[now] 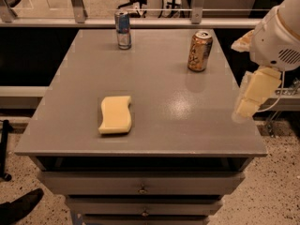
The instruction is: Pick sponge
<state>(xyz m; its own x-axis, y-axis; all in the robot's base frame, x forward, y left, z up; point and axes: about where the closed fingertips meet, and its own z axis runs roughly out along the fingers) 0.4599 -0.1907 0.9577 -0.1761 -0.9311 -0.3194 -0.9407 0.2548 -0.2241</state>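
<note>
The sponge (115, 115) is a pale yellow foam block with wavy sides. It lies flat on the grey table top (164, 102), left of centre and near the front edge. My gripper (244, 110) hangs from the white arm at the right, over the table's right edge and pointing down toward it. It is far to the right of the sponge and holds nothing.
A blue and silver can (123, 29) stands at the back left of the table. A brown and gold can (200, 50) stands at the back right, close to my arm. Drawers (140, 189) sit below the table's front edge. A dark shoe (18, 207) is on the floor at lower left.
</note>
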